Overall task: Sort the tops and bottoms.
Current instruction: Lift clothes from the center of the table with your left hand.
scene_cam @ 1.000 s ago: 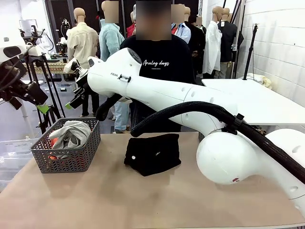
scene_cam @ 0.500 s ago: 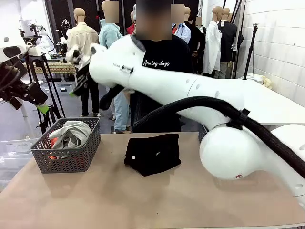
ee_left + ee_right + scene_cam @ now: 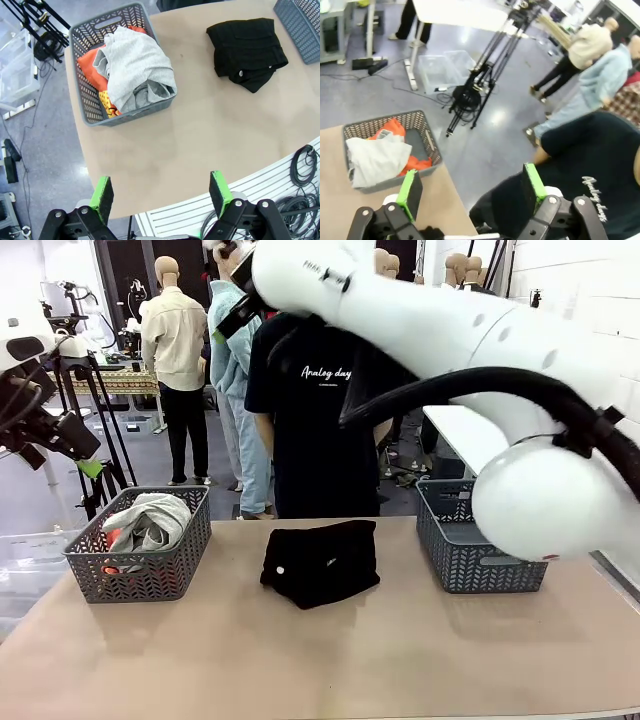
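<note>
Held left gripper [image 3: 161, 182] and right gripper [image 3: 470, 185] spread and empty, raised clear of the desk [image 3: 300, 660], probably between picks, with tops [image 3: 137, 70] heaped in the left basket [image 3: 140, 580] at the desk's left edge and black bottoms [image 3: 320, 562] folded mid-desk, likely destined for the right basket [image 3: 480, 560] at its right edge.

Right arm [image 3: 430, 330] swung up from low across the desk [image 3: 300, 660] to high in front of the person [image 3: 310, 390]; its pincer [image 3: 472, 187] lifted from above left basket [image 3: 140, 575] to top edge. Right basket [image 3: 480, 565], earlier hidden behind arm, now uncovered
</note>
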Action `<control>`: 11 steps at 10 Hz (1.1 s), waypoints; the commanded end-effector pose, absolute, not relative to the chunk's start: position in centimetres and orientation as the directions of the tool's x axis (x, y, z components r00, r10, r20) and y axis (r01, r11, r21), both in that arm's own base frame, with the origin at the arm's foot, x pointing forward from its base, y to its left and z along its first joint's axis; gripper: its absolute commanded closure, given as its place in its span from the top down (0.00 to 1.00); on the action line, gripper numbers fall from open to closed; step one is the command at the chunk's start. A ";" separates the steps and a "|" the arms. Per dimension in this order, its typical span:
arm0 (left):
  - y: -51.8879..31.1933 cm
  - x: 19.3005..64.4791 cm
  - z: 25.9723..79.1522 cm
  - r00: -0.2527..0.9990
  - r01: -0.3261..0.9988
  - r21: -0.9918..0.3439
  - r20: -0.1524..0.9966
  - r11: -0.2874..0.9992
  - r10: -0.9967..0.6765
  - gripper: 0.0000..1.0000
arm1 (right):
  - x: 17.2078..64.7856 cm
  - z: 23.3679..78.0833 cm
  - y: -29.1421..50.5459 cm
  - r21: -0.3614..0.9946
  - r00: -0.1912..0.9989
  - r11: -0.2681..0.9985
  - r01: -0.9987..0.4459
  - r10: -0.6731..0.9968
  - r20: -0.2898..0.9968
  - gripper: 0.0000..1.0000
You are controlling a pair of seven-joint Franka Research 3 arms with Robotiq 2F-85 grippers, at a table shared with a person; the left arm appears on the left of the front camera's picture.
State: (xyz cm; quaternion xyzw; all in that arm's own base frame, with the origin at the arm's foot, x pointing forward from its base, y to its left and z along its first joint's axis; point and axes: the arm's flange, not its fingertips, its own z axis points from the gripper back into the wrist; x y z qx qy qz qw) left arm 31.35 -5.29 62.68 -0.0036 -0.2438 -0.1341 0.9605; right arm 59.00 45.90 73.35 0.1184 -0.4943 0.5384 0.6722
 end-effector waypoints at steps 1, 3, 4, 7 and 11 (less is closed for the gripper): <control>-5.1 31.2 62.5 0.845 0.260 0.065 0.468 0.963 -0.260 1.00 | 42.8 63.4 32.6 -0.351 0.015 0.453 -0.820 0.629 0.778 1.00; -5.1 31.2 62.5 0.845 0.260 0.065 0.468 0.963 -0.260 1.00 | 41.0 64.1 31.2 -0.391 0.009 0.501 -0.772 0.624 0.781 1.00; -5.1 31.2 62.5 0.845 0.260 0.065 0.468 0.963 -0.260 1.00 | 58.9 75.7 43.3 -0.366 -0.014 0.442 -0.819 0.622 0.783 1.00; -5.1 31.2 62.5 0.845 0.260 0.065 0.468 0.963 -0.260 1.00 | 58.9 75.7 43.3 -0.366 -0.014 0.442 -0.819 0.622 0.783 1.00; -5.1 31.2 62.5 0.845 0.260 0.065 0.468 0.963 -0.260 1.00 | 54.5 73.3 31.1 -0.252 0.161 0.565 -0.786 0.580 0.799 1.00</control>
